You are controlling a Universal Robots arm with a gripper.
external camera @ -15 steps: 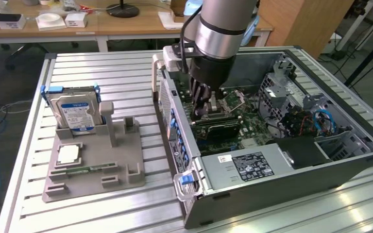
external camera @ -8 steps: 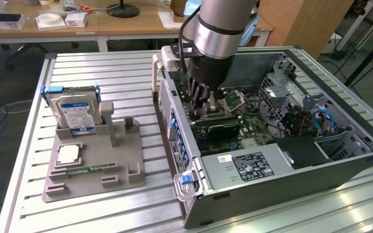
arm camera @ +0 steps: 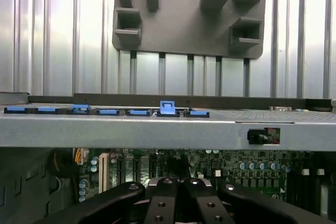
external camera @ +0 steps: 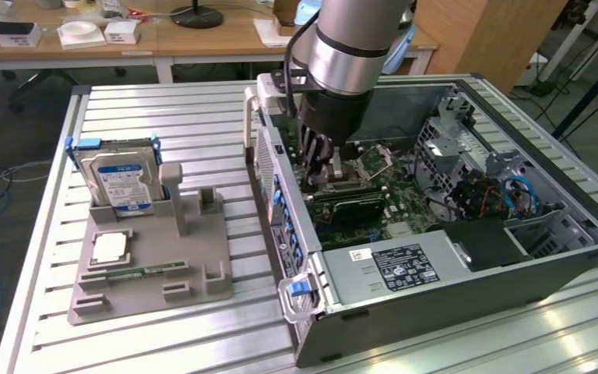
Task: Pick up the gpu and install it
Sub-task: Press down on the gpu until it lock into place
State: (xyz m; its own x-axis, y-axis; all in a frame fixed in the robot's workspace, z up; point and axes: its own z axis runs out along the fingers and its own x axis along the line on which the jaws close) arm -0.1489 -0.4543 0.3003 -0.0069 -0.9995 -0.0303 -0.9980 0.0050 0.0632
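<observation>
The gpu [external camera: 349, 204] shows as a dark cooler block with a green edge, standing on the motherboard inside the open computer case [external camera: 466, 273]. My gripper [external camera: 320, 178] reaches down into the case, its tips just above the card's end nearest the case's rear wall. In the wrist view the fingers [arm camera: 163, 192] lie pressed together, so the gripper [arm camera: 178, 184] is shut, and I see nothing between them. Whether the tips touch the card is hidden. Beyond them lies the motherboard [arm camera: 236, 169].
A grey parts holder [external camera: 153, 265] sits on the slatted table at the exterior view's left, carrying a hard drive [external camera: 122, 179], a processor chip [external camera: 110, 248] and a memory strip [external camera: 138, 273]. The case's rear wall [arm camera: 157, 129] with blue clips stands between gripper and holder [arm camera: 184, 24].
</observation>
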